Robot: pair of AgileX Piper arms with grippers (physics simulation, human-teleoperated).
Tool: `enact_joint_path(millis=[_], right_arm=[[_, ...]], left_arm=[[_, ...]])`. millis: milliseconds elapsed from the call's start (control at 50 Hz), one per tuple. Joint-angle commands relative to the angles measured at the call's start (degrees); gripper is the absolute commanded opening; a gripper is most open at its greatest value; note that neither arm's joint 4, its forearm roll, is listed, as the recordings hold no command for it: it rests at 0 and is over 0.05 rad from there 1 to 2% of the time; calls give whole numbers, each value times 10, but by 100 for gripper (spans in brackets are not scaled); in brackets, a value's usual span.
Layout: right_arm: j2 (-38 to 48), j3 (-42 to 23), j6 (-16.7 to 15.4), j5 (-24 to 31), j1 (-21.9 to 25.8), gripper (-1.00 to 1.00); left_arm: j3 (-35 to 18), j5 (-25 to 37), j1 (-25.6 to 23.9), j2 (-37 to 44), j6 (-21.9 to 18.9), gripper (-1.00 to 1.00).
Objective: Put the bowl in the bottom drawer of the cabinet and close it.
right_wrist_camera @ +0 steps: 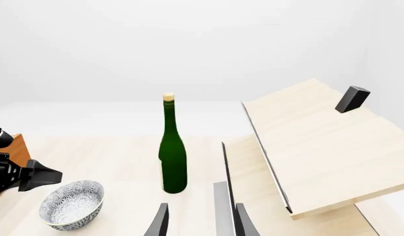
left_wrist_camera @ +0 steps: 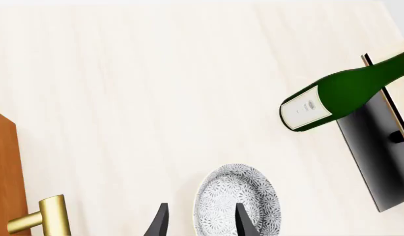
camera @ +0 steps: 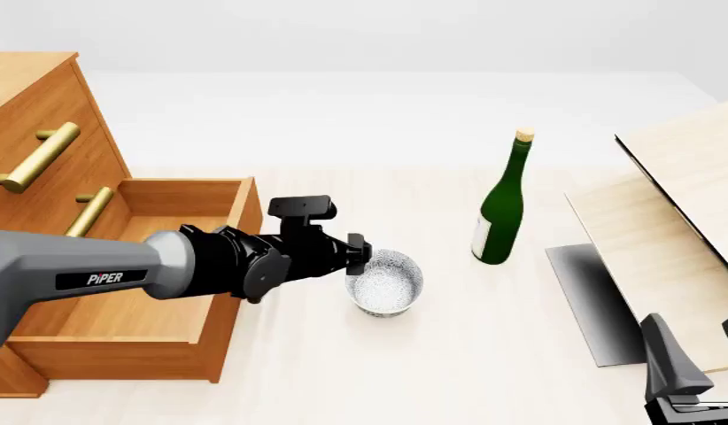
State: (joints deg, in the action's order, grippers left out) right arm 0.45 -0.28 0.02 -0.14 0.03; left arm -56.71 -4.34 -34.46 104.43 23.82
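Note:
The white speckled bowl (camera: 385, 282) stands upright on the table just right of the open bottom drawer (camera: 127, 292) of the orange-brown cabinet (camera: 34, 106). My left gripper (camera: 360, 254) reaches across the drawer's front to the bowl's far left rim. In the left wrist view it is open (left_wrist_camera: 202, 223), one finger over the bowl (left_wrist_camera: 238, 199) and the other outside it. A brass handle (left_wrist_camera: 48, 219) on the orange wood shows beside it. My right gripper (camera: 699, 359) stands open and empty at the near right. From its wrist view the bowl (right_wrist_camera: 72, 204) sits far off to one side.
A green wine bottle (camera: 502, 208) stands upright to the right of the bowl. Pale wooden boards (camera: 671, 204) lean on a dark panel (camera: 594, 301) at the far right. The two upper drawers, shut, carry brass handles (camera: 39, 155).

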Motion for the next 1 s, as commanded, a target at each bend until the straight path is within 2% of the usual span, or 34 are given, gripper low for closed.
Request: enact_joint_path(millis=[20,680,1000], right_arm=[[-1,0,0,0,0,100],[0,0,0,0,0,100],[-1,0,0,0,0,100]], left_arm=[[-8,4,-14,30,11,100],[-21,1,-20,82,26,100],[-35,3,-12,109,20,100]])
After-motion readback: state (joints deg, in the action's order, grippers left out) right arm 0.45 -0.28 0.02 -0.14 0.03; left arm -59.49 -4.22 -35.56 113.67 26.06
